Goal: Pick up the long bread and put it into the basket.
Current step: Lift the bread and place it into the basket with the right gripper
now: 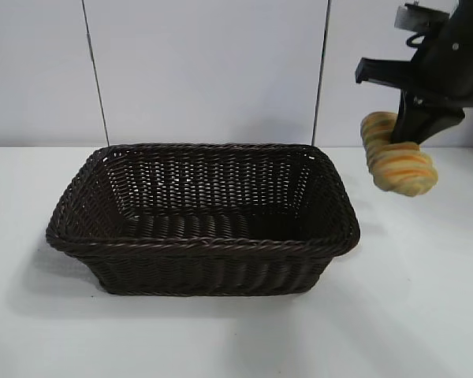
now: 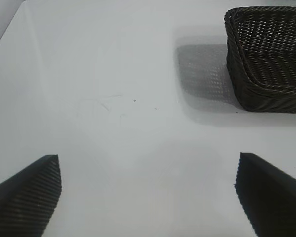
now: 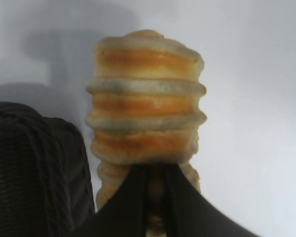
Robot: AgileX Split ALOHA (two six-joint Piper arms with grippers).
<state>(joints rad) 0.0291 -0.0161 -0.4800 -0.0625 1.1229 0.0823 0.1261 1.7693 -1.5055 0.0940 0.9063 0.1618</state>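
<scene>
from outside, your right claw was pinching the long bread, which hung in the air just beside the basket, above the white table. your left wrist camera alone showed the left claw spread wide over bare table, holding nothing, the basket well ahead. your right wrist camera showed the fingers pressed tight into the ridged bread, the basket's edge alongside.

Right gripper raised, clamped tight; left gripper spread wide.
</scene>
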